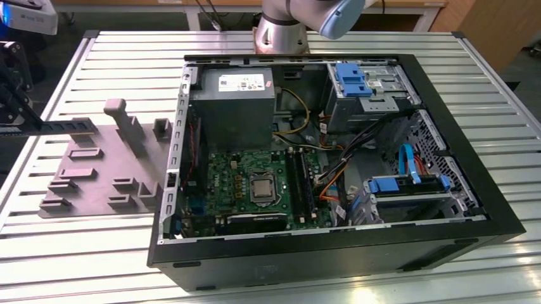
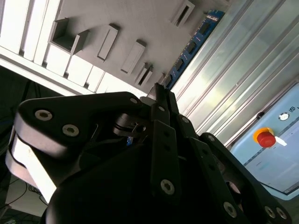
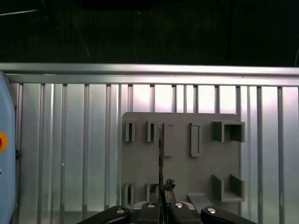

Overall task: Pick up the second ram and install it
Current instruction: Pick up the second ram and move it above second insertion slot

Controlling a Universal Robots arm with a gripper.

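Observation:
The second ram [image 2: 191, 49] is a thin blue-green stick with a row of black chips, and my gripper [image 2: 159, 93] is shut on it near its middle. In the first wrist view the ram [image 3: 160, 154] shows edge-on, rising from the gripper [image 3: 163, 198] above the grey moulded tray [image 3: 182, 172]. At the exterior view's far left the gripper [image 1: 10, 117] holds the ram [image 1: 24, 129] level over the tray's [image 1: 93, 171] edge. The open computer case [image 1: 338, 253] lies to the exterior view's right, with long black slots [image 1: 300, 180] on its green motherboard [image 1: 245, 183].
Everything rests on a slatted metal table [image 1: 85, 253]. Inside the case are a grey power supply [image 1: 232, 101], blue drive brackets [image 1: 355, 79], and orange and blue cables [image 1: 406, 164]. A red stop button [image 2: 266, 138] sits on a pale box beside the table. The arm's base [image 1: 283, 28] stands behind the case.

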